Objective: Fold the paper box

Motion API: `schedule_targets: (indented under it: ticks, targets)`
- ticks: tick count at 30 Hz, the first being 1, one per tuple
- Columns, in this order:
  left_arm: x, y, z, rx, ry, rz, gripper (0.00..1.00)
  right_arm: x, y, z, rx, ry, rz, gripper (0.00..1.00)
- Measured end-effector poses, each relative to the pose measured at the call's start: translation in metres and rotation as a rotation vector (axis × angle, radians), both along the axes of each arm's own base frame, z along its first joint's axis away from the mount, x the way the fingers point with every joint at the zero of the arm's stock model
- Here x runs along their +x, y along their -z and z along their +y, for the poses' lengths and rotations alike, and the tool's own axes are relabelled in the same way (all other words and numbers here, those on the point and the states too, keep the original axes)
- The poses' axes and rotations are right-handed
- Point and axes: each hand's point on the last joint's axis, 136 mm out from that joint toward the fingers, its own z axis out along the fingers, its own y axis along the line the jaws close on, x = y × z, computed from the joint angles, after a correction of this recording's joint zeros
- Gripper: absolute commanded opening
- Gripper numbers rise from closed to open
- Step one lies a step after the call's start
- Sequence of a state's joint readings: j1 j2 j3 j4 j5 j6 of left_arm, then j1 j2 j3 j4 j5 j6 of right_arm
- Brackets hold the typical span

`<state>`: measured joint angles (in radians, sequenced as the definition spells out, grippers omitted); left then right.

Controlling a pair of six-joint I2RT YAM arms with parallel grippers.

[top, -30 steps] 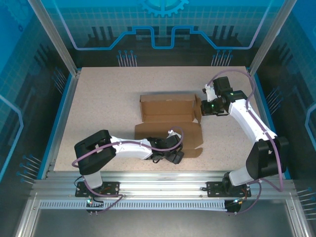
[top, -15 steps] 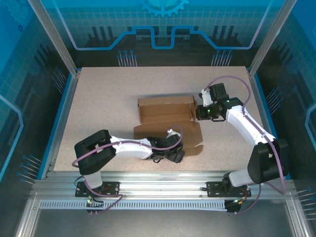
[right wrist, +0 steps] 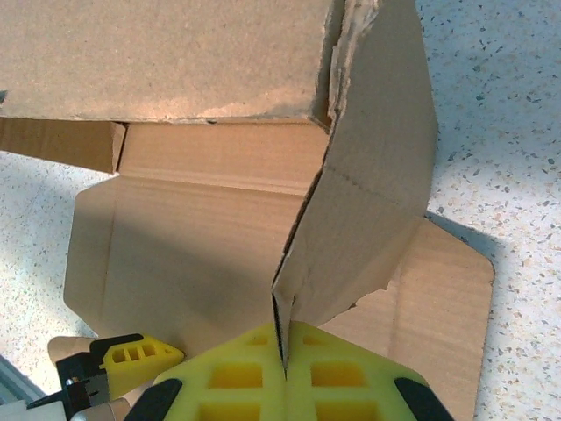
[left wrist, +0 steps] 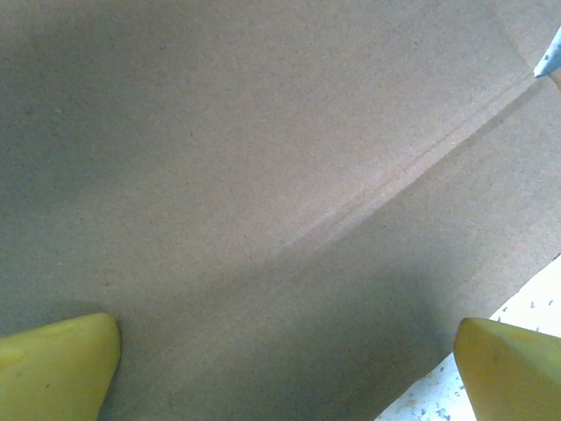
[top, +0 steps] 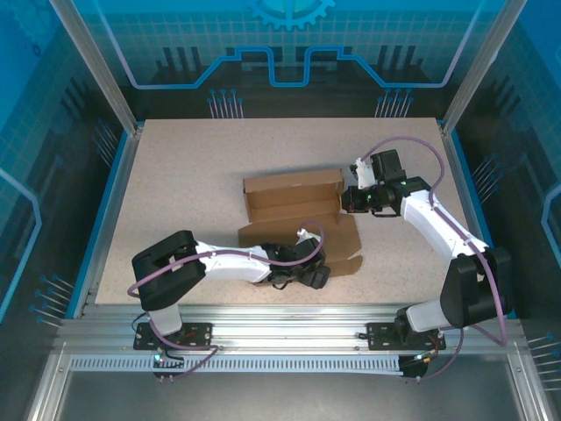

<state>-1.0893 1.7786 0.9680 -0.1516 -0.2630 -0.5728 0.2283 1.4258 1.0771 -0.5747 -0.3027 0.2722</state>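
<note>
Paper box (top: 294, 197) near the middle of the table (top: 175, 175); left gripper (left wrist: 285, 355) over its near flap, right gripper (right wrist: 282, 344) at its right flap, farther back.

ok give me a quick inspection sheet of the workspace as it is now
surface: speckled light table, level
job's things: paper box, part folded, back wall raised, front panel lying flat
clutter: nothing seen
grippers: right gripper shut on a raised side flap of the box; left gripper open, close over the flat panel
cables: purple cables looped along both arms
surroundings: blue enclosure walls, aluminium frame at the near edge
</note>
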Motion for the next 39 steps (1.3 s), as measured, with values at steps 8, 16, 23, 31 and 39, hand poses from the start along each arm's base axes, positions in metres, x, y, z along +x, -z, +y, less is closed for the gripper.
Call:
schedule_targets:
  ticks: [8, 16, 23, 31, 39]
  targets:
    - [0.000, 0.000, -0.001, -0.005, -0.004, 0.003, 0.99, -0.004, 0.000, 0.003, 0.011, -0.032, 0.008, 0.02]
    - [-0.001, -0.001, -0.002, -0.012, 0.000, 0.007, 0.99, -0.001, 0.012, -0.006, -0.057, -0.004, 0.022, 0.19]
    - [-0.001, -0.001, -0.002, -0.013, 0.000, 0.007, 0.99, 0.001, 0.021, -0.027, -0.175, 0.053, 0.021, 0.33]
    - [-0.001, -0.001, -0.003, -0.014, 0.002, 0.009, 0.99, 0.014, 0.008, -0.030, -0.208, 0.026, -0.043, 0.40]
    - [-0.001, -0.001, -0.003, -0.014, 0.002, 0.009, 0.99, 0.037, -0.009, -0.045, -0.192, 0.048, -0.089, 0.41]
